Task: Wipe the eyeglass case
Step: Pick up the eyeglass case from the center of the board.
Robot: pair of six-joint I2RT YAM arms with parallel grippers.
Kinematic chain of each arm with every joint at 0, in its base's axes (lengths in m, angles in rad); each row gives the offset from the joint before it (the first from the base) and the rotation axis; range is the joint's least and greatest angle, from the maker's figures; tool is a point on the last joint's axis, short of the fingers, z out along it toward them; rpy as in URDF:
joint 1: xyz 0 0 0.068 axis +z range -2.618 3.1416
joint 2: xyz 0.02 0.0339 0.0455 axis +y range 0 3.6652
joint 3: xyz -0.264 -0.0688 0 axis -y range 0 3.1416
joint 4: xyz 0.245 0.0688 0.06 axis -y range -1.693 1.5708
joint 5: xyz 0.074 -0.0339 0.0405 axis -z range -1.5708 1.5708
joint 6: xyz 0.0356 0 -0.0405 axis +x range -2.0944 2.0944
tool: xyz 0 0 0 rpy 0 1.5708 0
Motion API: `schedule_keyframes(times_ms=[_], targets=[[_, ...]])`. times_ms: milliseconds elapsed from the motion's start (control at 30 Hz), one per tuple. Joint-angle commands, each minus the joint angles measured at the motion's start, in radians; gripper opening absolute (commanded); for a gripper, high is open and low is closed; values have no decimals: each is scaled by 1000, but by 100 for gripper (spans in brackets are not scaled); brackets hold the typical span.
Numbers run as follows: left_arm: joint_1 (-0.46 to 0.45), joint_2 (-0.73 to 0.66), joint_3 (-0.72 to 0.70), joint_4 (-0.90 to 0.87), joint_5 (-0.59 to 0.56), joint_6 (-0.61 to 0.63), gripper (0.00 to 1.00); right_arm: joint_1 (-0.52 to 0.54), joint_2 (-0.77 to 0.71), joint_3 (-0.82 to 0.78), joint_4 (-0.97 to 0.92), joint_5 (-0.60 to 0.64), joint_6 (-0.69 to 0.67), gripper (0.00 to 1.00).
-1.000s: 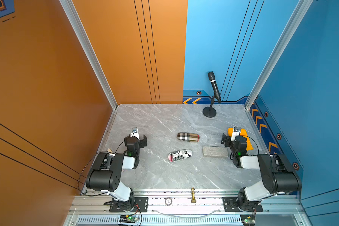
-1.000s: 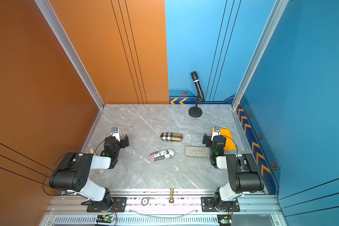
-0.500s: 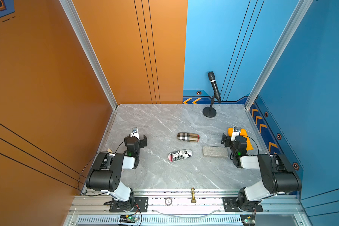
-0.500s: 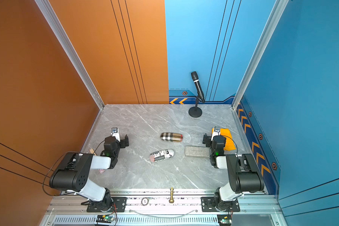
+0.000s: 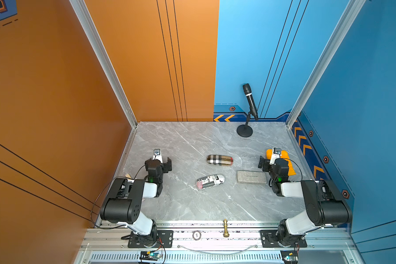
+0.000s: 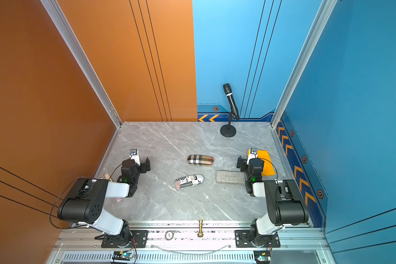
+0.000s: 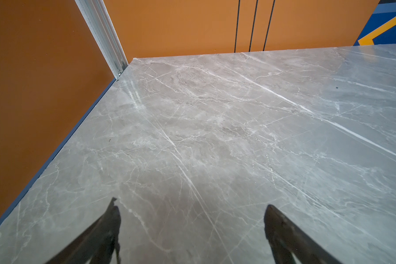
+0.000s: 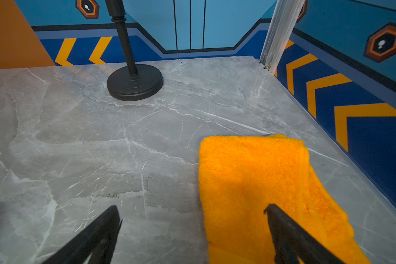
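Eyeglass case: we count three on the bench in both top views, and the task does not say which: a plaid case near the middle, a print case nearer the robot, and a grey case just beside the right arm. An orange cloth lies at the bench's right edge, partly under the right end effector; the left end effector hovers over bare stone, well apart from all three cases. Both stand with jaws spread wide and empty, so we judge the step in hand to be fetching the cloth.

In the left wrist view we see only bare bench between the spread fingers; this arm is free to steady a case later.

In the right wrist view the cloth is folded, one finger over it and the other over bare stone, the mic stand well beyond. To do this well, we would shift sideways until both fingers straddle the fold's edge, come down to the bench, and pinch several layers so a pad of cloth hangs below the tips.
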Motion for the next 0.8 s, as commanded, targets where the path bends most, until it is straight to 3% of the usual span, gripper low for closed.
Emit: schedule_keyframes(times_ms=[0,200,367,467,533,667,767], targets=[[13,-6,10,-13,31,-9,98,-24,-9,-9,10,-57,26,99],[16,-31,8,-26,-26,-33,97,9,-13,13,-21,16,10,100],[21,-110,51,-166,-53,-45,98,-18,-131,168,-391,-2,36,100],[-12,-172,169,-443,-232,-57,98,-40,-178,235,-491,2,67,97],[-36,-200,276,-629,-283,-48,98,-51,-219,297,-592,8,91,94],[-86,-227,479,-953,-201,-99,98,-62,-252,446,-834,44,144,93],[-135,-231,583,-1113,-30,-123,98,-44,-238,530,-967,42,154,91]])
